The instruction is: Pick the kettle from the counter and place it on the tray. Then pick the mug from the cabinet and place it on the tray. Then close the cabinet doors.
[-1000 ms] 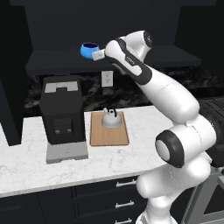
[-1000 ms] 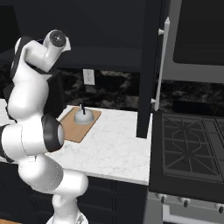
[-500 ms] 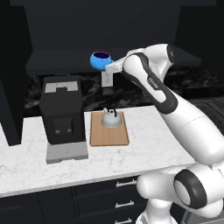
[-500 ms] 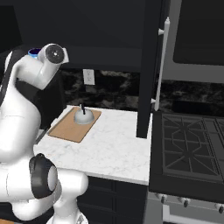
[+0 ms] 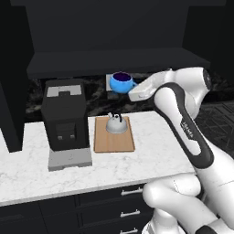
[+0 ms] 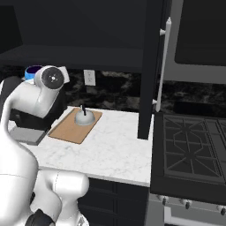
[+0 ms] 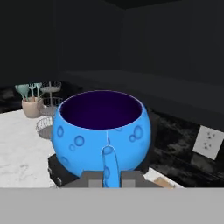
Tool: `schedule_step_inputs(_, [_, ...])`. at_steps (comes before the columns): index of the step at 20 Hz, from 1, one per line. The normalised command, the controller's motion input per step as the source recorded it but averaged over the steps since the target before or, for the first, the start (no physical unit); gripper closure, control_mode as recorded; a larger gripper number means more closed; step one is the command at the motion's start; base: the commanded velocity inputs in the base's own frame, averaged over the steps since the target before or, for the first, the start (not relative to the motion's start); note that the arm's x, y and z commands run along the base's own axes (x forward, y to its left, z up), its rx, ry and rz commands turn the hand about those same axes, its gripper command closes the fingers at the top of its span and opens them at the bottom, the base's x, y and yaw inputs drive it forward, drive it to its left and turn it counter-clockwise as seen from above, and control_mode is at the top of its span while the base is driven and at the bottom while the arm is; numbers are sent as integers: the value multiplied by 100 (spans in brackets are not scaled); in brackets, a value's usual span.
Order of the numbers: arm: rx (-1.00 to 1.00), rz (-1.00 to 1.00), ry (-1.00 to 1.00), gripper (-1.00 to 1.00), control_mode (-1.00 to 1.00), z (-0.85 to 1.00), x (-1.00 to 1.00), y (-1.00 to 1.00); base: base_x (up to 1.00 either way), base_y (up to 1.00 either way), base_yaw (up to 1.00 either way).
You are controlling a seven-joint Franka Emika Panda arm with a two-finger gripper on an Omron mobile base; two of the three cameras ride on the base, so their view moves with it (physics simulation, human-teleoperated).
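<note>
The gripper (image 7: 107, 176) grips the handle of the small blue rounded mug (image 5: 121, 83), upright at twelve o'clock above the light-brown wooden tray (image 5: 114, 138) for lowering.

My arm (image 5: 183, 123) is glossy white, built of rounded, tube-like segments with dark grey bands at the joints. One link carries small dark lettering along a dark stripe. My bulbous white base (image 5: 178, 201) swells below.

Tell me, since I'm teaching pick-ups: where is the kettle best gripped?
Grip the kettle by its black arched handle, coming straight down from above. It sits upright on the tray, handle at the top; the domed metal body would likely slip from the claw.
</note>
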Motion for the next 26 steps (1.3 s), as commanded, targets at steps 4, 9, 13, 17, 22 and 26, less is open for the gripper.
schedule_step_inputs(4, [-10, 0, 14, 100, -100, -70, -44, -22, 0, 0, 0])
schedule_step_inputs(9, [-9, 2, 13, 100, -100, -89, -16, -23, 0, 0, 0])
schedule_step_inputs(13, [-7, 0, 21, 100, -100, -87, 17, -18, 0, 0, 0])
schedule_step_inputs(17, [-1, 0, 4, 100, -100, -71, 43, -10, 0, 0, 0])
schedule_step_inputs(22, [0, 0, 3, 100, -100, -62, 62, -1, 0, 0, 0])
schedule_step_inputs(26, [-1, 4, 15, 100, -100, -60, 73, 0, 0, 0, 0])
